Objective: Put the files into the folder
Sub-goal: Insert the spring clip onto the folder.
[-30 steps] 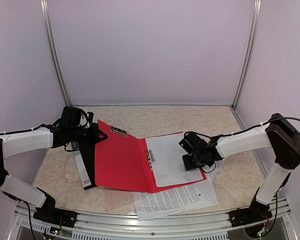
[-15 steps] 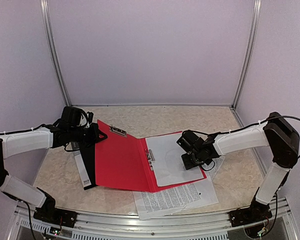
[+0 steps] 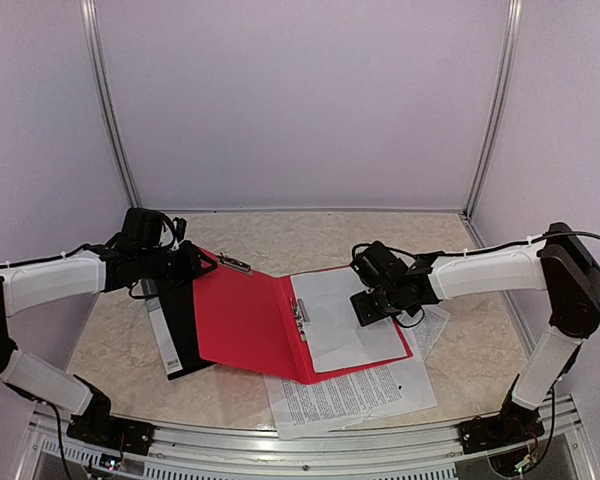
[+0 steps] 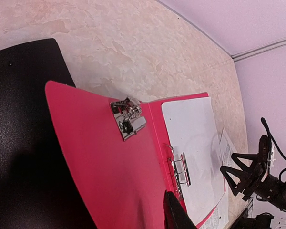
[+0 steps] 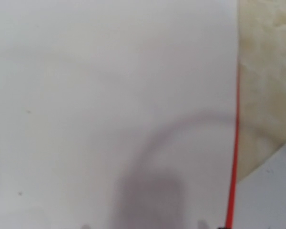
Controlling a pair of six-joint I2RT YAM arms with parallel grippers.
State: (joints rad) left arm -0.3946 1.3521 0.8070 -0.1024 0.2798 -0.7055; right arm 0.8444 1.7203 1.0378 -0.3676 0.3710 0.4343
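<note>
The red folder lies open on the table, its left cover tilted up. My left gripper is at that cover's far left edge. Only one black finger shows, lying on the cover's inner face, so its grip is unclear. A nearly blank white sheet lies in the folder's right half. My right gripper hovers low over that sheet, open, with nothing between its tips. Printed files stick out from under the folder at the front and at the right.
A black binder lies under the red folder's left cover. A metal clip sits on the raised cover and a clamp by the spine. Pale walls close in the marbled table on three sides.
My right gripper has slid left and farther back over the white sheet, its jaws spreading wider. The folder's raised left cover has sunk a little at my left gripper.
</note>
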